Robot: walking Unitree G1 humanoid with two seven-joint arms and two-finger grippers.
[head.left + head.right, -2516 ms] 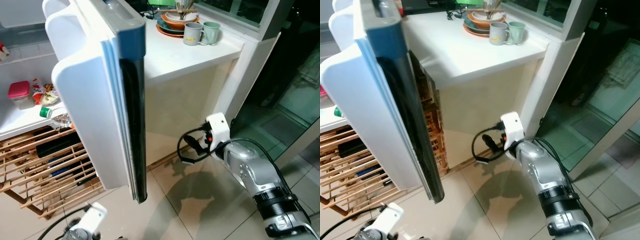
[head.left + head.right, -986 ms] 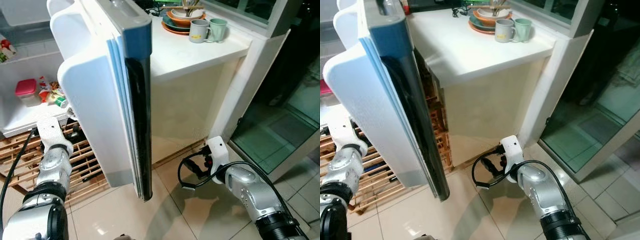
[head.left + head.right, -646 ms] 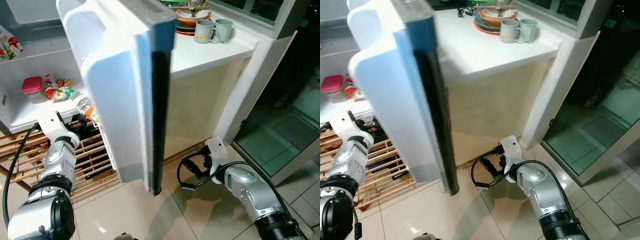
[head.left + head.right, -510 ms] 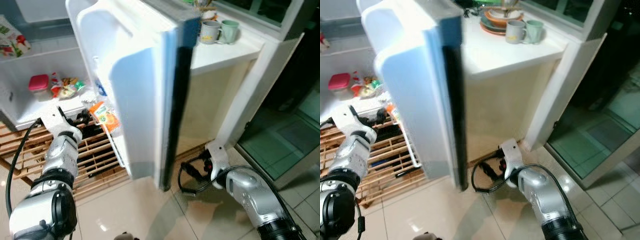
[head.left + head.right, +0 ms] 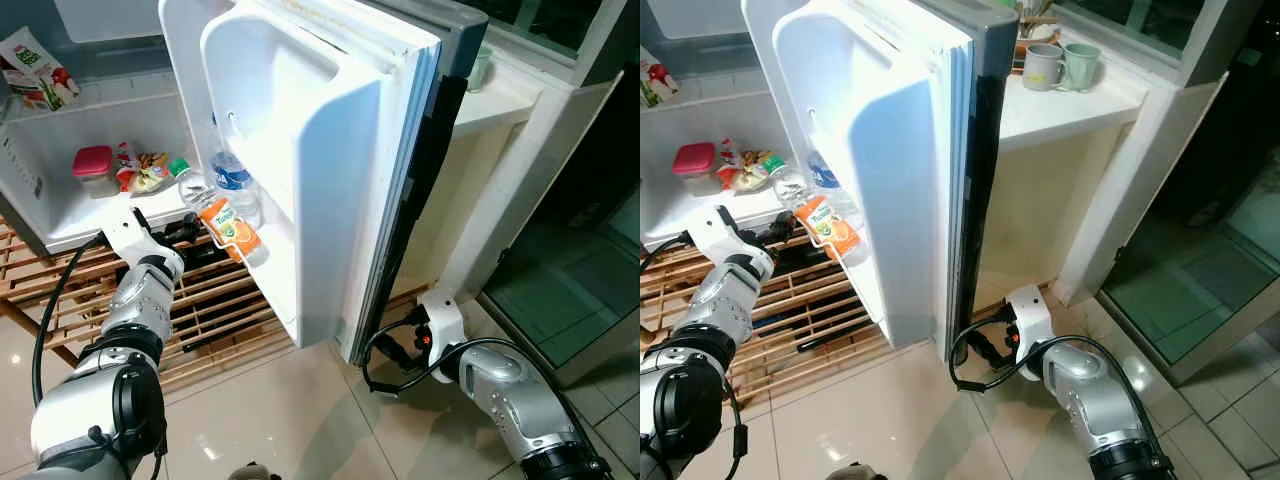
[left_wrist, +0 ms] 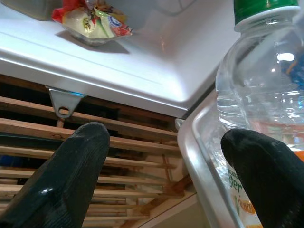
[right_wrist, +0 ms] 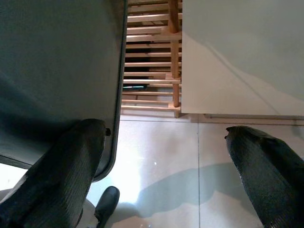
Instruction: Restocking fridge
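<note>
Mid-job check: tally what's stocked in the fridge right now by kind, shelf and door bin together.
Water bottles in the door bin: 1
Orange juice bottles in the door bin: 1
Red-lidded containers on the shelf: 1
Snack packets on the shelf: 1 cluster, too small to count
Fruit-printed packs on the upper shelf: 1
Total: 5

From my screen I can read almost nothing. The orange juice bottle (image 5: 228, 229) in the fridge door (image 5: 330, 180) carries a green logo, too small to spell out. In the left wrist view only broken letters, perhaps "er", show on it. The packets' (image 6: 90, 23) printing is illegible.
</note>
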